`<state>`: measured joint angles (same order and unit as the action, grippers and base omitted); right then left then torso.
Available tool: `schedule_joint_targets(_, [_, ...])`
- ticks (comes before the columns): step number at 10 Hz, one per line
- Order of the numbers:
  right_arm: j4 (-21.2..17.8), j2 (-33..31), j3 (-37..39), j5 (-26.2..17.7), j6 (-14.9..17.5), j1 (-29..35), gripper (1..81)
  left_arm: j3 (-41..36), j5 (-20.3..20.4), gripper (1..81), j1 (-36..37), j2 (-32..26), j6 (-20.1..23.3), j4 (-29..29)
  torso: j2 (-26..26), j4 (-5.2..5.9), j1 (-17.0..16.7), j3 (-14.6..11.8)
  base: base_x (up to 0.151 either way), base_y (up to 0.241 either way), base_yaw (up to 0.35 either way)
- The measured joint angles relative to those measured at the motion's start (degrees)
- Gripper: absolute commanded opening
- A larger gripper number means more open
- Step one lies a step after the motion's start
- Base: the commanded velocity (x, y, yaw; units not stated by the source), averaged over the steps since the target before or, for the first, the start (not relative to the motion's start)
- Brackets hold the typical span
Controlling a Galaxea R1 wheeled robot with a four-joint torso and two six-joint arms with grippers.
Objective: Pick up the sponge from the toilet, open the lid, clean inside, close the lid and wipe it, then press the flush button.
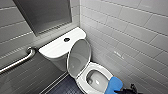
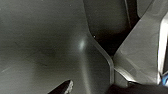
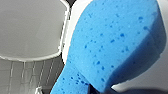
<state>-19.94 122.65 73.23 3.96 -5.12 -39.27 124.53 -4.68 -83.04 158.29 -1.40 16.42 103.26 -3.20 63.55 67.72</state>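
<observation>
Right tool (image 1: 121, 90): closed on the sponge (image 1: 113, 84). The blue pad stands off its front and rests on nothing I can see, so I judge it gripped. The right wrist view has the sponge (image 3: 112, 45) close up, pores plain.

Left tool (image 2: 65, 87): cannot tell whether open or closed. Its wrist view gives grey surfaces I can't place.

Toilet (image 1: 82, 82): lid (image 1: 79, 57) already up, leaning back toward the tank (image 1: 56, 47). Flush button (image 1: 66, 39) sits mid tank top, well apart from the sponge.

Key relation: the sponge hangs at the near right rim of the bowl (image 1: 96, 79), just beside the opening or over its edge; which, I can't say. From the tool the bowl's hollow lies ahead and to the left. The sponge's long axis runs crosswise to the tool. The bowl's long axis runs from the tank toward the robot. The right arm is the nearer one and carries the pad.

Judgement: cleaning inside is the step in hand. Lid wipe and flush not yet done.

Containers: the bowl is the sole one. No loose thing seen in it; its bottom is pale, and I can't make out water.

Around: tiled wall (image 1: 130, 35) on the right, grab bar (image 1: 18, 61) on the left, dark floor (image 1: 65, 87).
</observation>
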Motion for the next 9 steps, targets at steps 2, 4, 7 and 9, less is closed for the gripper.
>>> schedule_joint_targets(2, [-0.5, 5.9, 4.6, -3.9, 0.0, 2.7, 1.0, 0.0, 0.1, 81.1, 0.4, -0.2, 0.0, 0.0, 0.0, 0.00, 0.0, 0.0, 0.000, 0.000, 0.000])
schedule_joint_targets(4, [-1.1, 9.1, 8.8, -6.6, 0.0, 6.6, 1.0, 0.0, 0.1, 81.1, 0.3, -0.7, -0.1, 0.0, 0.0, 0.00, 0.0, 0.0, 0.000, 0.000, 0.000])
schedule_joint_targets(7, [-1.3, 15.4, 16.4, -11.7, -0.1, 10.5, 1.0, 0.0, 0.1, 81.1, 0.4, -0.7, -0.1, 0.0, 0.0, 0.00, 0.0, 0.0, 0.000, 0.000, 0.000])
schedule_joint_targets(9, [-1.4, 18.8, 21.0, -13.9, -0.3, 14.5, 1.0, 0.0, 0.1, 81.1, 0.4, -0.6, -0.1, 0.0, 0.0, 0.00, 0.0, 0.0, 0.000, 0.000, 0.000])
